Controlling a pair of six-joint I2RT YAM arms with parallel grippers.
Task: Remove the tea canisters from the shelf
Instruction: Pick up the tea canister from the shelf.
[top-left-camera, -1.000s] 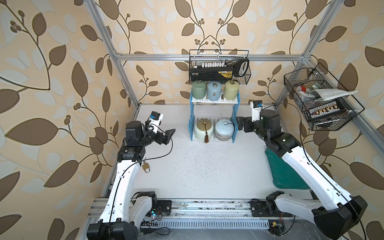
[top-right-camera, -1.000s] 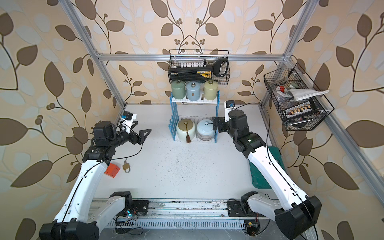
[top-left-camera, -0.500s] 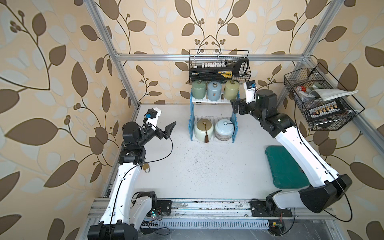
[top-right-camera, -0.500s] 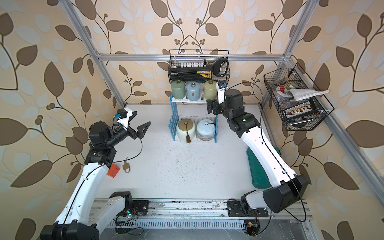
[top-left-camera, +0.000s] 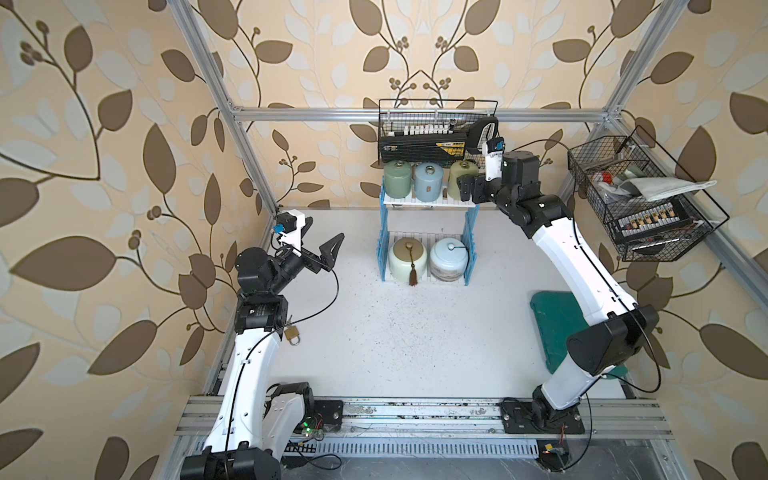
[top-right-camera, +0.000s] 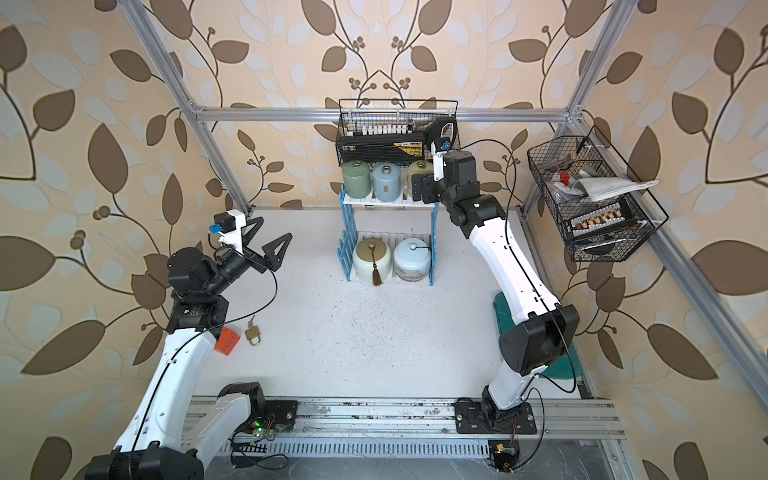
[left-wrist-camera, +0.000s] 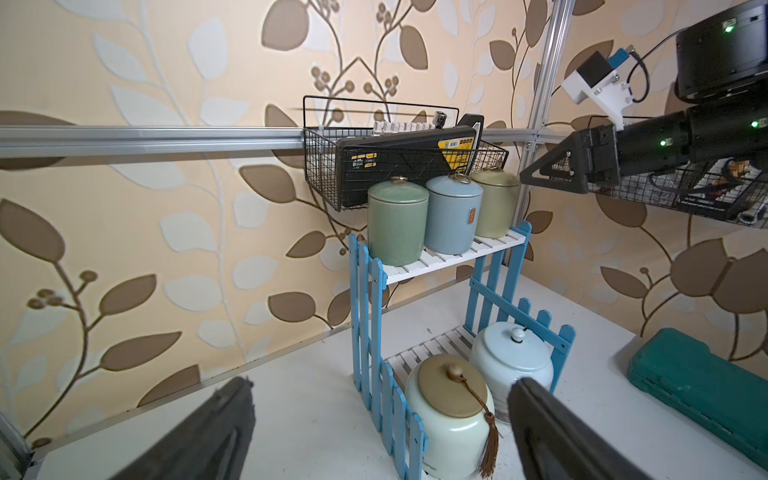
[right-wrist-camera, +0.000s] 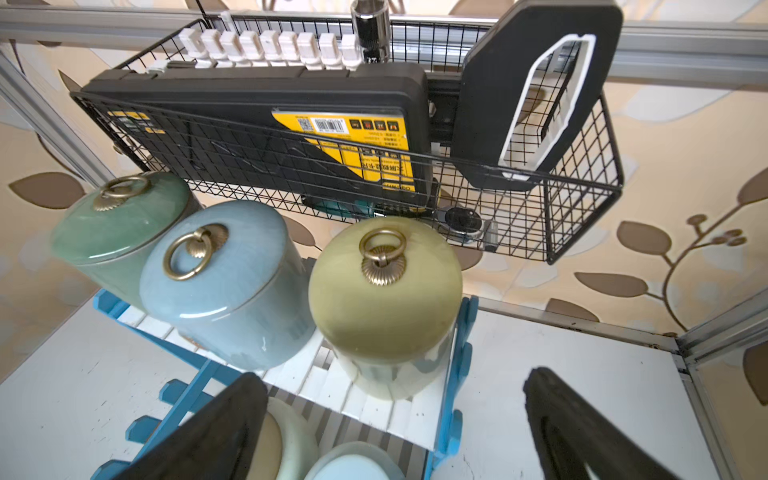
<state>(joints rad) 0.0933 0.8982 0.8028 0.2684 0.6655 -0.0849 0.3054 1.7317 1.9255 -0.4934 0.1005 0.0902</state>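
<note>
Top views both show the shelf (top-left-camera: 383, 237) upright, two white slatted tiers between blue picket sides, its long axis running side to side. Black wire basket (top-left-camera: 436, 133) hangs just above the shelf's top tier.

Right gripper (right-wrist-camera: 392, 376) is level with the shelf's top tier at its right end, jaws spread as wide as they go and holding nothing. Yellow-green canister (right-wrist-camera: 384, 299) stands just ahead of the fingers; contact cannot be told. Left gripper (top-left-camera: 325, 227) is well apart from the shelf on its left side, pointing toward it, jaws wide, empty.

Lower tier of shelf: cream canister (top-left-camera: 409, 257) at left, white-blue canister (top-left-camera: 448, 259) at right, close together, both upright with lids up. Tassel (top-left-camera: 412, 276) hangs down past the shelf's front edge.

Upper tier, left to right: dark green canister (top-left-camera: 397, 181), light blue canister (top-left-camera: 429, 183), then yellow-green. All stand with axes vertical, ring pulls (right-wrist-camera: 382, 245) lying down on the lids.

Hard to see:
- both top views: right gripper covers the yellow-green's right flank
- right wrist view: the squat pair is cut off by the frame edge and one blurred finger
- left wrist view: a blurred finger and the cream canister cover part of the white-blue
</note>
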